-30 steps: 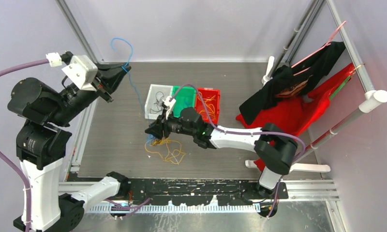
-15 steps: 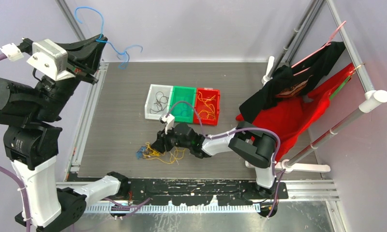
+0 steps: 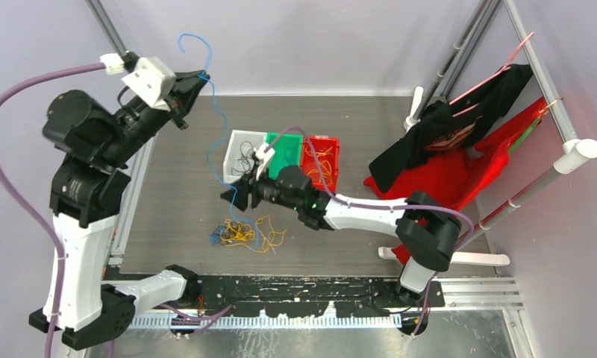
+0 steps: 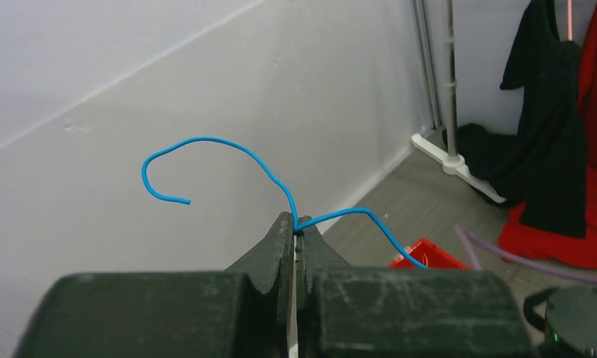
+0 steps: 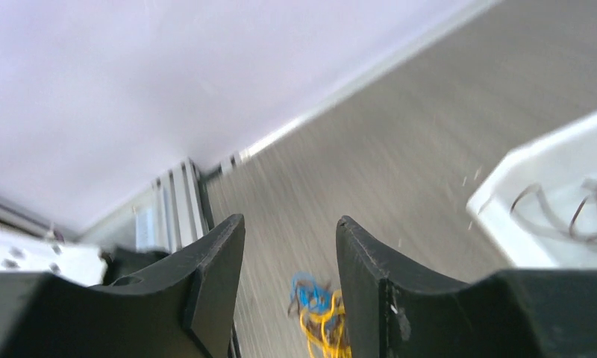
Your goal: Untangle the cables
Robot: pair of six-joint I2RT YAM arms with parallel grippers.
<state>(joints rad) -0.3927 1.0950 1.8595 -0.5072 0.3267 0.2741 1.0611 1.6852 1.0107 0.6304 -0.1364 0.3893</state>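
A tangle of yellow-orange, blue and dark cables lies on the grey table, and it shows blurred low in the right wrist view. One long blue cable is lifted high at the back left. My left gripper is shut on it. Its fingertips pinch the blue cable near a bend, with a curled end above them. The rest of it hangs down past the white bin to over the tangle. My right gripper hovers open well above and behind the tangle, and nothing is between its fingers.
Three small bins stand in a row at mid-table: white with dark cables, green, and red with yellow cables. Black and red clothes hang on a rack at the right. An aluminium rail runs along the table's left edge.
My left arm swung back in to the right with the blue cable still pinched. My right gripper rose off the tangle towards the bins and opened wider.
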